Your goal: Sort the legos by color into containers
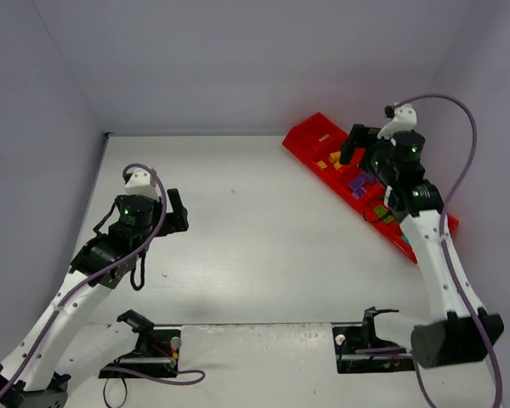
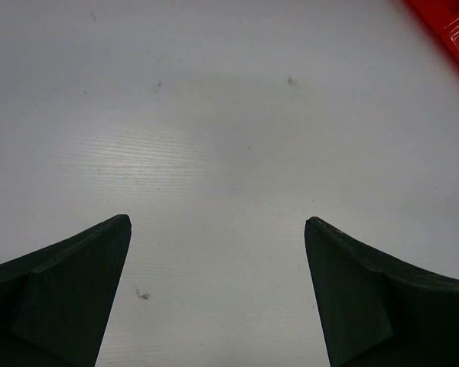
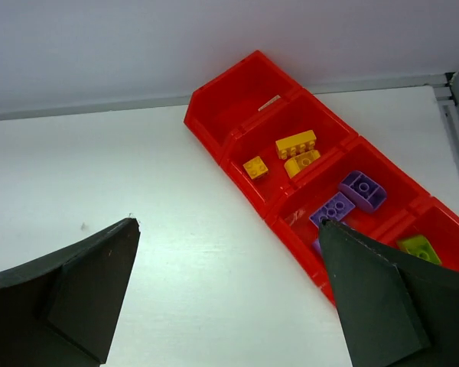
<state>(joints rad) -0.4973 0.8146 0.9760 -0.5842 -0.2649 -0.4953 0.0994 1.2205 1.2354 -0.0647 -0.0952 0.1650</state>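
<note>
The red tray (image 1: 310, 136) lies along the right side of the table, also in the right wrist view (image 3: 214, 130). Three orange-yellow legos (image 3: 294, 144) lie in its second compartment, purple legos (image 3: 361, 189) in the third, a lime green lego (image 3: 419, 248) in the fourth. The far end compartment holds no lego. My right gripper (image 3: 228, 225) is open and empty, above the tray's left edge near the purple compartment (image 1: 357, 183). My left gripper (image 2: 216, 222) is open and empty over bare table on the left (image 1: 174, 212). No lego shows loose on the table.
Grey walls close in the table at the back and sides. A corner of the tray (image 2: 451, 23) shows at the top right of the left wrist view. Two black stands (image 1: 144, 348) (image 1: 374, 344) sit at the near edge.
</note>
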